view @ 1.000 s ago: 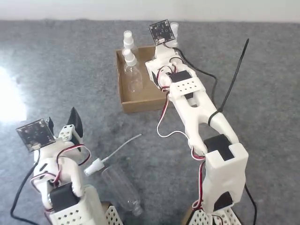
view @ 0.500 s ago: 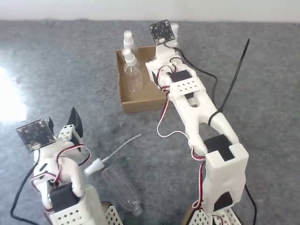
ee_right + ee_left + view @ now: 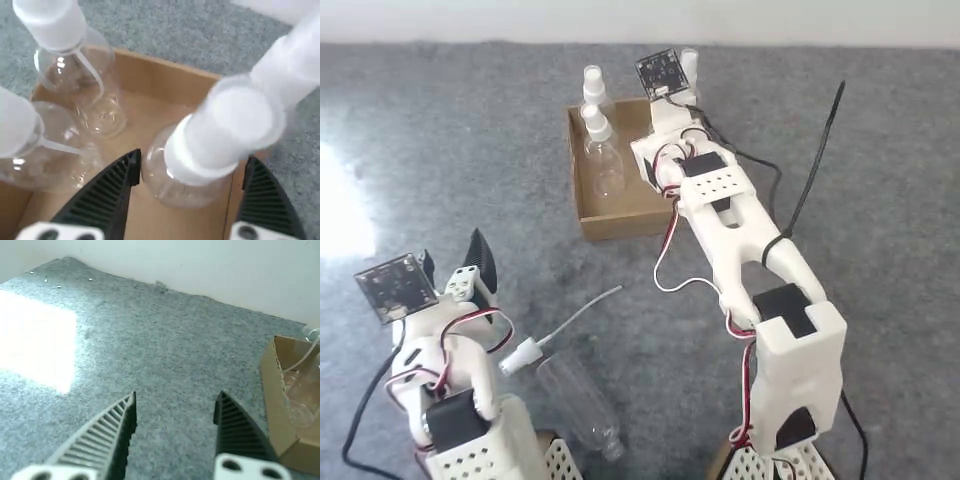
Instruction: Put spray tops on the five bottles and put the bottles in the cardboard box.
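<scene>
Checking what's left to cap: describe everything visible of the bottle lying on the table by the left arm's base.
The bottle is clear, plastic-looking, lying on its side on the grey table, its open neck uncapped and pointing toward the arm bases. A loose spray top lies by its base end; contact unclear.

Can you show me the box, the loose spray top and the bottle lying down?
box (image 3: 620, 222): high view, on its front wall.
spray top (image 3: 524, 352): high view, on its white head.
lying bottle (image 3: 572, 398): high view, on its clear body.
</scene>
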`<action>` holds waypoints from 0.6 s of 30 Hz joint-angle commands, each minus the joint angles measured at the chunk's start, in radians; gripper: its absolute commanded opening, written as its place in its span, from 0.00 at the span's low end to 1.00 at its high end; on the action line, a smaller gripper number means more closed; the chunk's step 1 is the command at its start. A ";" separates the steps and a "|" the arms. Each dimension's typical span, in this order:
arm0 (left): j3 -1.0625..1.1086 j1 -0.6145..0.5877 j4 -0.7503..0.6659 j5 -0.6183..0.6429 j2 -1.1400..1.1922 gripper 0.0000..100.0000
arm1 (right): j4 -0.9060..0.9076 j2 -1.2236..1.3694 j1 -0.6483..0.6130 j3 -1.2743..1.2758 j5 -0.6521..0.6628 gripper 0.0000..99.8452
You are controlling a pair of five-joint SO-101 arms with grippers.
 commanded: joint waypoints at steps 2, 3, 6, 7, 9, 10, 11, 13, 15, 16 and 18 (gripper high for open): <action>-0.008 -0.003 -0.028 -0.002 -0.023 0.24 | 0.005 -0.036 -0.005 -0.032 0.008 0.29; -0.008 -0.003 -0.028 -0.002 -0.023 0.24 | 0.005 -0.036 -0.005 -0.032 0.008 0.29; -0.008 -0.003 -0.028 -0.002 -0.023 0.24 | 0.007 -0.038 -0.005 -0.032 0.008 0.29; -0.008 -0.003 -0.028 -0.002 -0.023 0.24 | 0.010 -0.038 -0.005 -0.032 0.008 0.29; -0.008 -0.003 -0.028 -0.002 -0.023 0.24 | 0.041 -0.039 -0.005 -0.037 0.008 0.29; -0.008 -0.003 -0.028 -0.002 -0.023 0.24 | 0.051 -0.047 -0.008 -0.037 0.008 0.29; -0.008 -0.003 -0.028 -0.002 -0.023 0.24 | 0.061 -0.059 -0.010 -0.034 0.008 0.29; -0.008 -0.003 -0.028 -0.002 -0.023 0.24 | 0.071 -0.077 -0.010 -0.032 0.006 0.29; -0.008 -0.003 -0.028 -0.002 -0.023 0.24 | 0.076 -0.087 -0.008 -0.032 0.005 0.29; -0.008 -0.003 -0.028 -0.002 -0.023 0.24 | 0.076 -0.085 -0.008 -0.032 0.005 0.29; -0.008 -0.003 -0.028 -0.002 -0.023 0.24 | 0.076 -0.081 -0.008 -0.031 0.005 0.29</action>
